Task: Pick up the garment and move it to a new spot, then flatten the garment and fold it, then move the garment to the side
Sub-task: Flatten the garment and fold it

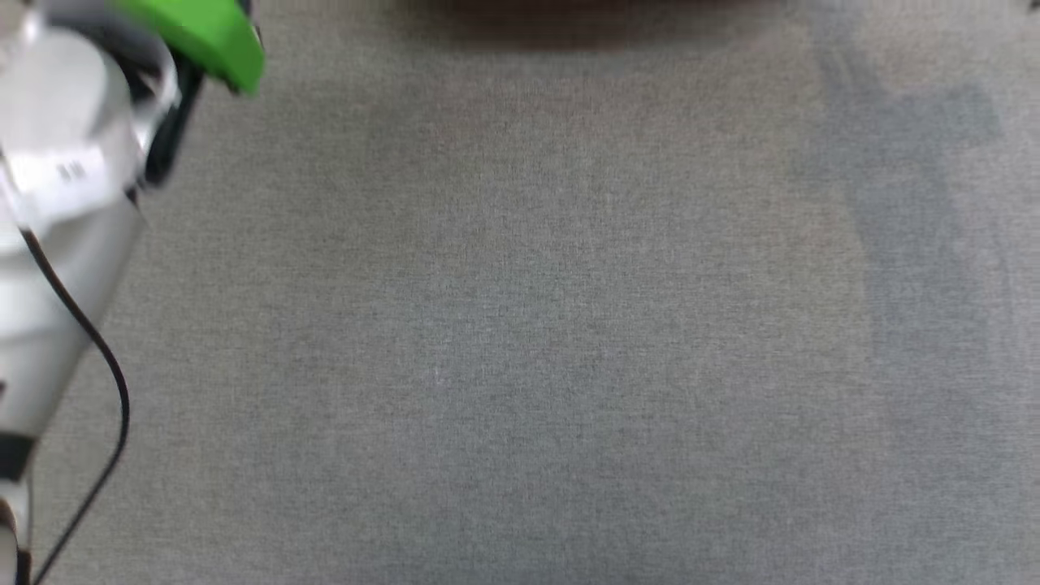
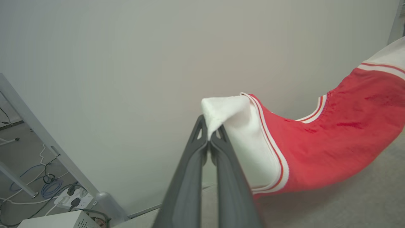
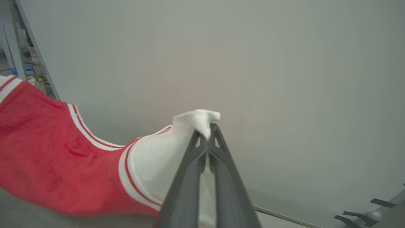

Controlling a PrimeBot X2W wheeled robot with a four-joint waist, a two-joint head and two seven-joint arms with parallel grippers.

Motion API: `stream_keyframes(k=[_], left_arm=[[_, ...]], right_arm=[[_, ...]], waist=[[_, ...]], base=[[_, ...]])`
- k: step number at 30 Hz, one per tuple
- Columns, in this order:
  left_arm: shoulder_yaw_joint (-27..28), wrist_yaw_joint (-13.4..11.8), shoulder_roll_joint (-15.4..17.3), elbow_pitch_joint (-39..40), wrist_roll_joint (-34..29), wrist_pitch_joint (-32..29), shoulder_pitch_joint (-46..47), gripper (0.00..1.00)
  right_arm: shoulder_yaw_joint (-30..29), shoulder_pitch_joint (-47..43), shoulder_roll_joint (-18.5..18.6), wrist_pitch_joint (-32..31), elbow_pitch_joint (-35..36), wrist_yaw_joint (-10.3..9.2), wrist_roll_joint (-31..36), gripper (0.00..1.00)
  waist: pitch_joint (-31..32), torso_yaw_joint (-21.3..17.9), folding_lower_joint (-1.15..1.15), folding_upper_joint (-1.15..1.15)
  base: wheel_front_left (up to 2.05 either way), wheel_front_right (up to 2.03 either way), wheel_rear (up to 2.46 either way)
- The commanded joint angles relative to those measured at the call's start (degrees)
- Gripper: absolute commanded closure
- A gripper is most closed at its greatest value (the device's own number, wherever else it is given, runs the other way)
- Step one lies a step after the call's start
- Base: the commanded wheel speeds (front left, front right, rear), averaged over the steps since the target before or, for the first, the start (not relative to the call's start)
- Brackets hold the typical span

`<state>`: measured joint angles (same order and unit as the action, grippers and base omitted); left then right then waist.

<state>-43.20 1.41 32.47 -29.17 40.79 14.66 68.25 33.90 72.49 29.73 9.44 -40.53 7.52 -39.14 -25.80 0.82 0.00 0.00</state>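
Note:
The garment (image 2: 332, 148) is a red T-shirt with white sleeves and red-and-white striped trim. It hangs stretched in the air between my two grippers, above the grey surface. In the left wrist view my left gripper (image 2: 208, 134) is shut on the tip of one white sleeve (image 2: 221, 110). The right wrist view shows the garment (image 3: 47, 158) sagging away to the left, with my right gripper (image 3: 207, 134) shut on the other white sleeve (image 3: 196, 120). My pale left forearm (image 1: 57, 244) with a green part (image 1: 203, 36) rises at the head view's left edge.
A grey fabric-covered table (image 1: 569, 325) spreads below the head camera. A plain pale wall (image 2: 158, 63) stands behind the garment. On the floor lie cables and a power strip (image 2: 68, 198) beside a white box (image 2: 60, 221) and a slanted metal frame (image 2: 41, 133).

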Motion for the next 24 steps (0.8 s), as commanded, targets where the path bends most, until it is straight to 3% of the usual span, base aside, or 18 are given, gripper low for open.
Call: stream_keyframes(k=[1,10,24], left_arm=[[0.6,-0.7,0.7,1.5,-0.8,0.3,-3.5,1.00],[3.8,-4.2,2.8,9.0,1.3,0.3,-26.1,1.00],[4.0,-7.3,2.3,9.9,3.8,0.3,-49.1,1.00]], right_arm=[[0.8,-2.9,0.6,0.5,1.2,-0.03,-1.1,1.00],[3.4,-21.1,1.6,1.7,4.7,-0.03,-4.4,1.00],[-1.4,-47.8,1.5,3.8,7.0,-0.03,-6.5,1.00]], waist=[[3.9,-0.1,0.00,0.00],[11.0,-0.4,0.00,0.00],[19.5,-0.3,0.00,0.00]], base=[[0.00,0.00,0.00],[0.00,0.00,0.00],[0.00,0.00,0.00]])
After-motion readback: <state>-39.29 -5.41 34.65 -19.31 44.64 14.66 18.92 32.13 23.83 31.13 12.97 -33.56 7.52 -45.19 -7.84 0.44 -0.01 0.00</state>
